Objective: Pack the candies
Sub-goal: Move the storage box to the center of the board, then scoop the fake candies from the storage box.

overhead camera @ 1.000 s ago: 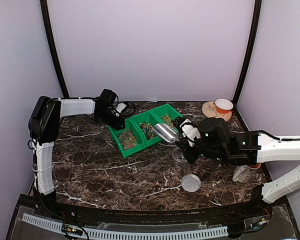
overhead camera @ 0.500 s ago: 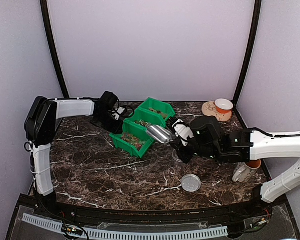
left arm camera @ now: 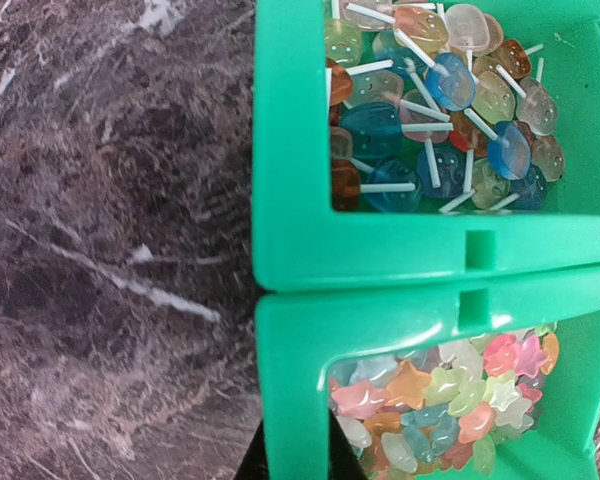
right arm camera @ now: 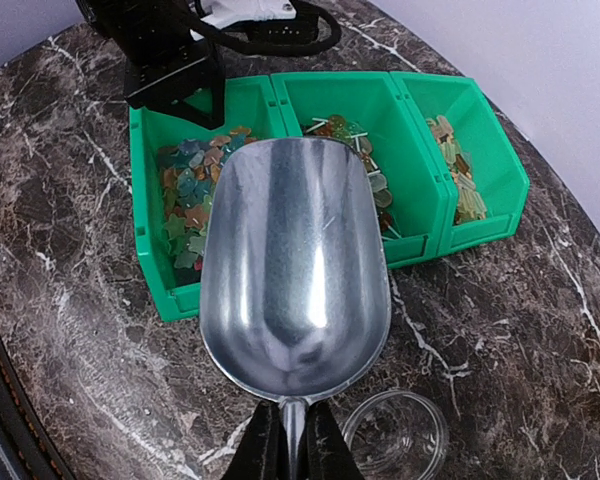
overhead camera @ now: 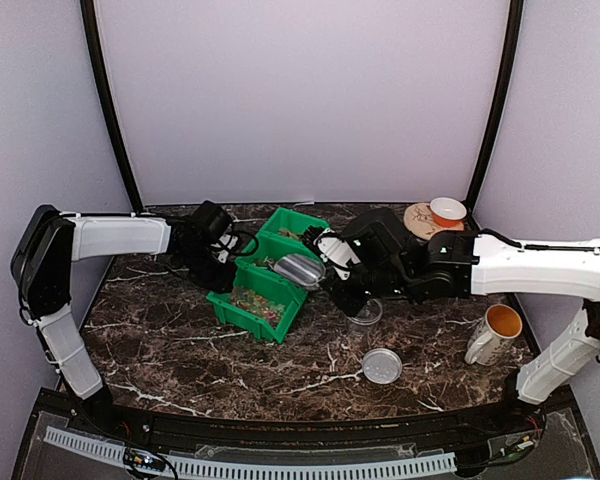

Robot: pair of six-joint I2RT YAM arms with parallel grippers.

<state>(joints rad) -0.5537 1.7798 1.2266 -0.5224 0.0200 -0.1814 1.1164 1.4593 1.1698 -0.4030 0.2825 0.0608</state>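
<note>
Candies (right arm camera: 188,192) heaped in the end green bin (right arm camera: 143,230), just beyond and below the lip of the empty scoop (right arm camera: 295,270); my right claw (right arm camera: 292,448) is clamped on its handle; my left claw (left arm camera: 296,455) is pinched on that bin's wall; I should tip the lip low, drive in shallowly and brace the bin; the open jar (right arm camera: 395,438) waits near my wrist.

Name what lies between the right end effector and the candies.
The empty metal scoop: handle in the right end effector, bowl reaching toward the candies. The right wrist view shows it.
</note>
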